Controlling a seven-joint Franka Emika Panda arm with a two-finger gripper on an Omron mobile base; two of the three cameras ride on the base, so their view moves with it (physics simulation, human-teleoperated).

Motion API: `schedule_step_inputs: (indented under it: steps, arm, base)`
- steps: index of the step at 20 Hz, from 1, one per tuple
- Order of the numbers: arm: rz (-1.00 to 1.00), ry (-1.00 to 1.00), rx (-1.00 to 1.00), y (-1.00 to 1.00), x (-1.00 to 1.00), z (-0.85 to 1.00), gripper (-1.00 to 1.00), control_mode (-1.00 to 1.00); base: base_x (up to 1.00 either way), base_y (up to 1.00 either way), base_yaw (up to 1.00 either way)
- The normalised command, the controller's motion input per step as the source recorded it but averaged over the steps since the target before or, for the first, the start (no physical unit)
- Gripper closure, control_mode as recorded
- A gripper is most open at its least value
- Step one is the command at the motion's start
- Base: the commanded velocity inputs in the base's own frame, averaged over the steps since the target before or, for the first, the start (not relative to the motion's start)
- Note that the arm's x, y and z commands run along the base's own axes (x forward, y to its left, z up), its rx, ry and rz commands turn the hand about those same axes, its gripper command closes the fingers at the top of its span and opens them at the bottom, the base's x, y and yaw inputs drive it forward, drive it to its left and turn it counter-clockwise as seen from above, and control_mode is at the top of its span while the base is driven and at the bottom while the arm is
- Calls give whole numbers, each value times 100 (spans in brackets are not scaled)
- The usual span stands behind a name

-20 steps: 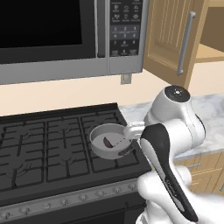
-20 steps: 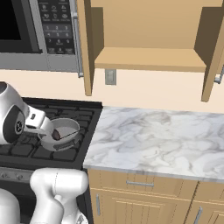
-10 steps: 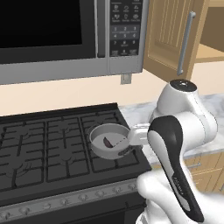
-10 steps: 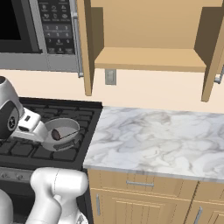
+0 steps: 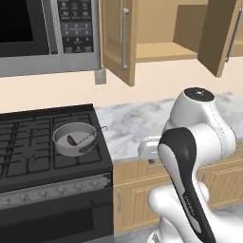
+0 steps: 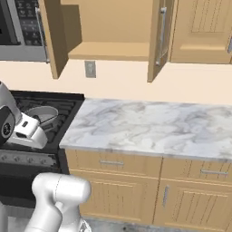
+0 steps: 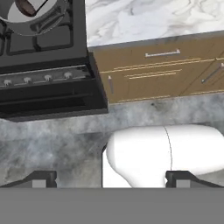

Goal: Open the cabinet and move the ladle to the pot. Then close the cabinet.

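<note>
The cabinet (image 5: 166,45) stands open on the wall, both doors swung out, its shelf bare as far as can be seen. The stove (image 5: 28,142) sits below the microwave (image 5: 47,33), with the marble desk (image 6: 154,127) to its right. The pot (image 5: 74,138) rests on a front burner near the stove's right edge, and the ladle (image 5: 80,139) lies in it, bowl down inside and thin handle reaching over the rim toward the desk. Judging by this, the transfer looks done and closing the cabinet is the step in hand.

The hand (image 7: 111,180) is spread wide and empty, low in front of the base cabinets. The next move calls for raising it to a door and pushing it shut.

In the right base view the arm covers part of the pot. The ladle's handle is hard to trace.
</note>
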Motion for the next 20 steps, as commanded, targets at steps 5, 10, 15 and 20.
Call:
schedule_step_inputs:
  steps: [5,10,15,20]
  arm:
    - [0,0,0,0,0,0,-100,100]
    - [0,0,0,0,0,0,-100,100]
    - [0,0,0,0,0,0,-100,100]
    - [0,0,0,0,0,0,-100,100]
  base:
    - [39,-84,0]
    - [64,-52,2]
    - [59,-8,1]
    - [64,1,0]
